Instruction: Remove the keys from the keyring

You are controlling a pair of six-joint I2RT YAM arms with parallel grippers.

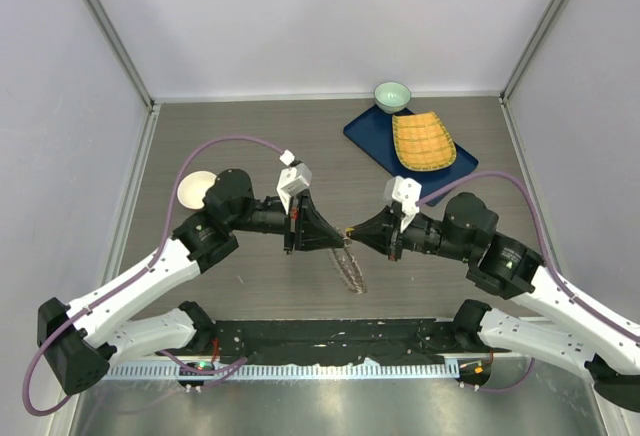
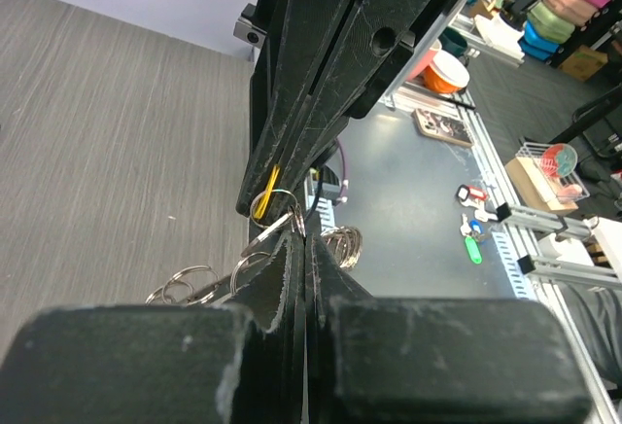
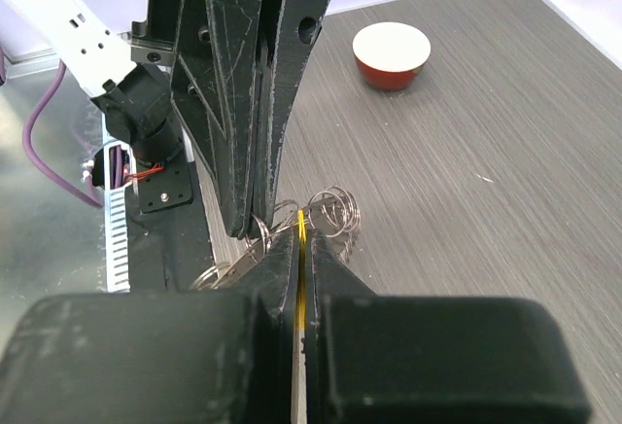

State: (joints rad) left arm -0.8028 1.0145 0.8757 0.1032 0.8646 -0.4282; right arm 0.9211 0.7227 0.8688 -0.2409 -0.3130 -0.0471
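Observation:
My two grippers meet tip to tip above the middle of the table. The left gripper (image 1: 342,240) (image 2: 306,240) is shut on a thin wire loop of the keyring (image 2: 280,222). Facing it, the right gripper (image 1: 353,233) (image 3: 301,236) is shut on a key with a yellow head (image 3: 302,249) that hangs on the same bunch. Several silver split rings (image 3: 335,212) (image 2: 342,246) fan out beside the tips. Below them a grey jagged string of metal rings hangs clear of the table. Where the string joins the ring is hidden by the fingers.
A red bowl with a white inside (image 1: 198,188) (image 3: 391,54) sits behind the left arm. At the back right stand a small green bowl (image 1: 392,95) and a blue tray (image 1: 368,140) with a yellow woven dish (image 1: 423,141). A black rail (image 1: 330,334) runs along the near edge.

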